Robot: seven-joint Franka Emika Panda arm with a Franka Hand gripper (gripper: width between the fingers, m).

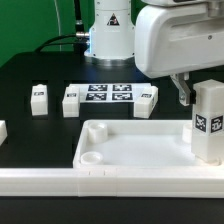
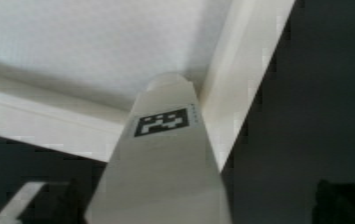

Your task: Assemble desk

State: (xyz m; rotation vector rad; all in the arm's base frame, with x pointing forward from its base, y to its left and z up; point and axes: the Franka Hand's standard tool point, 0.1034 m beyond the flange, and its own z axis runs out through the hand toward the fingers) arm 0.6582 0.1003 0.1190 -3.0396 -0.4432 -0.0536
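Note:
The white tray-like tabletop [image 1: 140, 150] lies at the front, with a round socket in its near left corner. One white square leg [image 1: 208, 122] with a black-and-white tag stands upright at the tabletop's right end. My gripper [image 1: 200, 92] hangs over the leg's top. In the wrist view the leg [image 2: 156, 160] runs between my dark fingers [image 2: 28, 205], with a gap showing on each side, so the gripper [image 2: 183, 212] is open around it. The tabletop [image 2: 85, 45] and its raised rim lie beyond the leg.
Three more tagged legs [image 1: 39, 97] [image 1: 70, 101] [image 1: 146, 101] lie behind the tabletop, two of them flanking the marker board [image 1: 108, 95]. A long white border rail [image 1: 60, 182] runs along the front. The robot base [image 1: 110, 30] stands at the back.

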